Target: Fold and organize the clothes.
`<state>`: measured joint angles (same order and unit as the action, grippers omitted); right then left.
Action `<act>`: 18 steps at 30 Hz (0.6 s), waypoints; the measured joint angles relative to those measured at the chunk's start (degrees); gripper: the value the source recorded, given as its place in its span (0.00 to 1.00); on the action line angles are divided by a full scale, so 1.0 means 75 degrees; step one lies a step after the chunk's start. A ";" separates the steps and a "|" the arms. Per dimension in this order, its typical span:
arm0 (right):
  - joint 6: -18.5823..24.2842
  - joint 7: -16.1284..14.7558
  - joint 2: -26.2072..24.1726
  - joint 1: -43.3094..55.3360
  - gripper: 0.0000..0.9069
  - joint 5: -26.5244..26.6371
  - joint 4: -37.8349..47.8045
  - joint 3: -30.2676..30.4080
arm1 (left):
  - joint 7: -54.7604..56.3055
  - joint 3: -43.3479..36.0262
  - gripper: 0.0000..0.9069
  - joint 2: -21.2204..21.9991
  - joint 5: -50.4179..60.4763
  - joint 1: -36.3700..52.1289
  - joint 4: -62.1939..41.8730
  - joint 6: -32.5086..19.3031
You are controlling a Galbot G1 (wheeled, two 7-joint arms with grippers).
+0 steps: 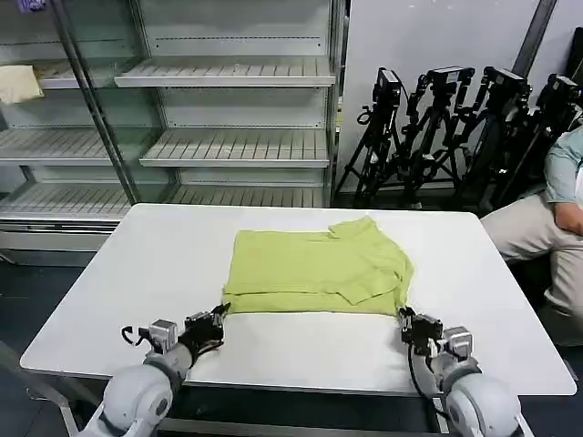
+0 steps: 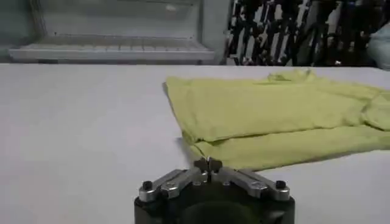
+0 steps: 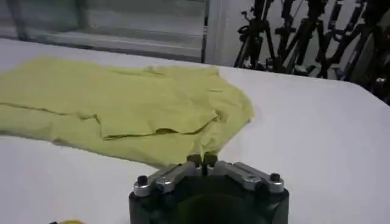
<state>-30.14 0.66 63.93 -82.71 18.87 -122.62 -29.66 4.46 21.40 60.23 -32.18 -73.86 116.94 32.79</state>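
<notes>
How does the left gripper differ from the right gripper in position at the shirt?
The left gripper sits at the near left corner of the T-shirt; the right gripper sits at its near right corner. The left faces a straight folded edge, the right a rumpled sleeve area. Both have shut jaws, low over the table.

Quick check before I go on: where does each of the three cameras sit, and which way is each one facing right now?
Head view: on the robot's head, looking forward and down at the white table; both arms show, left gripper and right gripper at the near corners of the lime T-shirt.
Left wrist view: low over the table behind the left gripper, jaws shut, facing the T-shirt.
Right wrist view: behind the right gripper, jaws shut, facing the T-shirt.
All views share the T-shirt.
</notes>
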 measured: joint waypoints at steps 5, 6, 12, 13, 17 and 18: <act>0.0249 0.0034 -0.0069 -0.0873 0.00 -0.0242 -0.0581 -0.0245 | -0.0101 0.0381 0.01 -0.0097 0.0269 -0.0898 0.0687 -0.0104; 0.0285 0.0038 -0.0083 -0.1024 0.00 -0.0270 -0.0654 -0.0297 | -0.0107 0.0487 0.01 -0.0122 0.0322 -0.1087 0.0793 -0.0147; 0.0478 0.0008 -0.0210 -0.1736 1.00 -0.0298 -0.1089 -0.0560 | -0.0062 0.1024 1.00 -0.0247 0.0487 -0.1956 0.1166 -0.0418; 0.0499 0.0004 -0.0215 -0.1804 1.00 -0.0260 -0.1150 -0.0581 | -0.0047 0.1081 1.00 -0.0266 0.0508 -0.2048 0.1227 -0.0446; 0.0549 -0.0056 -0.0279 -0.1938 1.00 -0.0031 -0.1447 -0.0715 | -0.0029 0.1203 1.00 -0.0286 0.0466 -0.2295 0.1513 -0.0617; 0.0537 -0.0057 -0.0308 -0.1926 1.00 0.0057 -0.1525 -0.0756 | -0.0031 0.1209 1.00 -0.0289 0.0427 -0.2322 0.1609 -0.0642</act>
<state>-26.11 0.24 61.63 -97.16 19.30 -134.05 -35.33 4.23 30.46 58.06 -28.97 -91.27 129.00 27.98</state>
